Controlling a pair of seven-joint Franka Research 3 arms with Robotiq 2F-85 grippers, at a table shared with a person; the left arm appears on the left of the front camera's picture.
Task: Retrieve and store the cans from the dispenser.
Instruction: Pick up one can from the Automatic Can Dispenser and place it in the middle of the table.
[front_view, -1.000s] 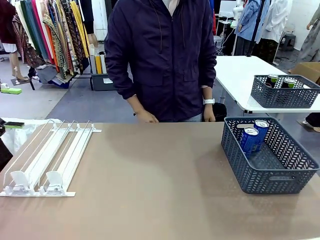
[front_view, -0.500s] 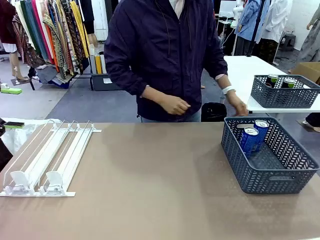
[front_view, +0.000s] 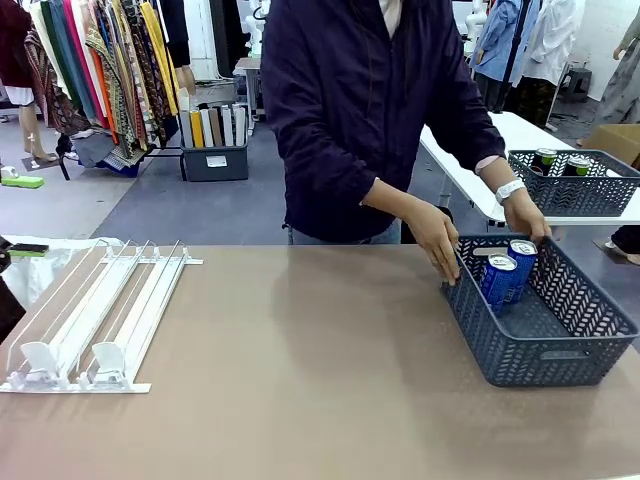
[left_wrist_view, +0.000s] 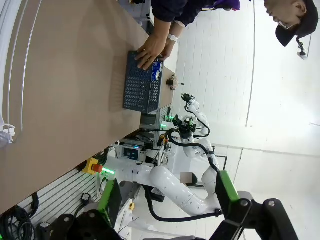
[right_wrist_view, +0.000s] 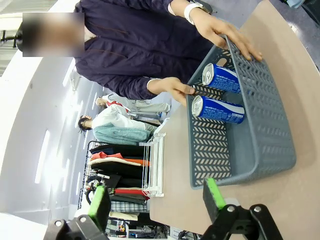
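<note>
The white dispenser (front_view: 95, 315) lies at the table's left with its lanes empty; its rails (left_wrist_view: 12, 65) run along the left wrist view's edge, and it shows small (right_wrist_view: 152, 165) in the right wrist view. Two blue cans (front_view: 497, 280) (front_view: 522, 262) stand in the grey basket (front_view: 545, 365) at the right. In the right wrist view the same cans (right_wrist_view: 222, 78) (right_wrist_view: 217, 109) appear inside the basket (right_wrist_view: 265, 125). The left gripper (left_wrist_view: 167, 200) is open, off the table and holding nothing. The right gripper (right_wrist_view: 156, 200) is open too, near the basket's end.
A person at the far side holds the basket's far rim with both hands (front_view: 440, 245) (front_view: 525, 215). A second grey basket (front_view: 570, 190) with dark cans sits on a white table behind. The brown tabletop (front_view: 300, 350) lies between dispenser and basket.
The person has stepped to the right and brought both hands down onto the basket's far rim. The cans and the dispenser have not moved.
</note>
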